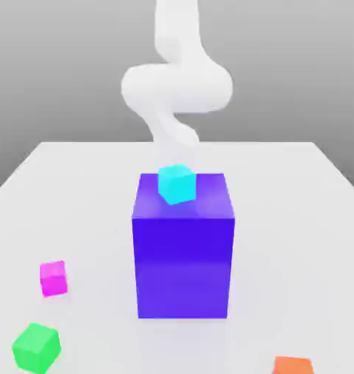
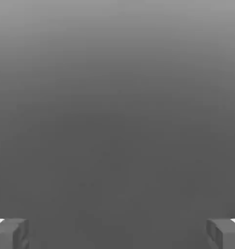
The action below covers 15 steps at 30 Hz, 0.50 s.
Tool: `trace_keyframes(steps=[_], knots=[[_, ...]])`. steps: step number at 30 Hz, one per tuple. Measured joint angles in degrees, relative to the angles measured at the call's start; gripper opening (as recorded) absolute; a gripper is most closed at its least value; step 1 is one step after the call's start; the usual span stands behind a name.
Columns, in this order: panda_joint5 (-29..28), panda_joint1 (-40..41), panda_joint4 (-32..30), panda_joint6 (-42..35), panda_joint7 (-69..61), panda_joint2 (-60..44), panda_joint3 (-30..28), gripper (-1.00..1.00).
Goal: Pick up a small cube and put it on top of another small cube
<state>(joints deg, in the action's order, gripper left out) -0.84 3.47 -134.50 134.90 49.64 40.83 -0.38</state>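
Magenta cube [image 1: 53, 278], well apart from gripper [image 2: 117, 233] with jaws spread wide, empty: judged light, rigid, probably smooth-sided; best pinched across two opposite flat faces.

No legible text, labels, brand marks, numbers or signs on any surface in either view.
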Motion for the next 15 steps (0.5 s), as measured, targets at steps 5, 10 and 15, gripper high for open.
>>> trace_keyframes(steps=[5, 10, 15], knots=[[-1.7, 7.3, -5.8, 6.7, 8.1, -11.0, -1.4, 0.00], [-2.9, 13.7, -11.3, 13.1, 15.6, -21.3, -3.7, 0.00], [-2.9, 18.9, -16.9, 19.6, 22.2, -31.7, -7.2, 0.00]])
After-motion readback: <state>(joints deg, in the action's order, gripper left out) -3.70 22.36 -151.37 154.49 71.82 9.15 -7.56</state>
